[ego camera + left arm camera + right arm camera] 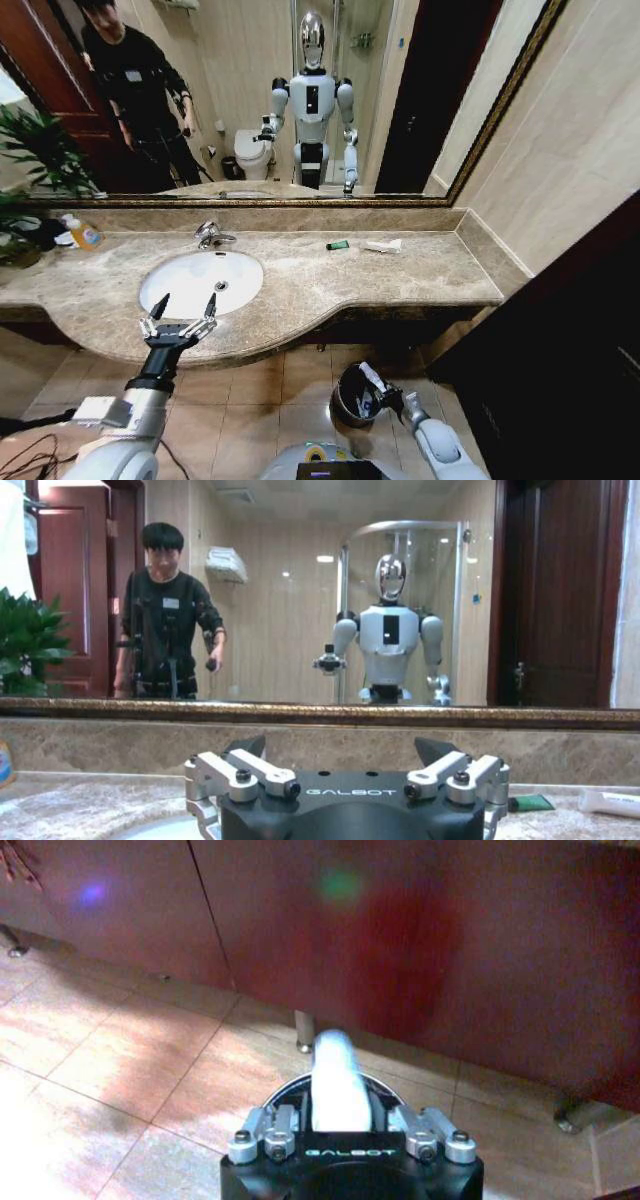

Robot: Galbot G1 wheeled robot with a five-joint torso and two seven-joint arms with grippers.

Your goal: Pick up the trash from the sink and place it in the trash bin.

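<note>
Marble countertop, right hand clamping white tube, over trash bin

A bathroom: marble-topped sink, wide mirror (toilet reflected)

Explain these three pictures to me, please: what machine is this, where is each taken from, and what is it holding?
It is a two-armed robot on wheels in a bathroom; you can see it reflected in the mirror. The wide picture comes from a camera on its head, looking down at a marble counter with a white sink. The other two come from cameras on its wrists. The left pincer hovers open at the near rim of the sink, holding nothing. The right pincer is low, at the dark trash bin on the floor, shut on a white tube. On the counter lie a small green piece and a white wrapper; a soap bottle stands far left.
</note>
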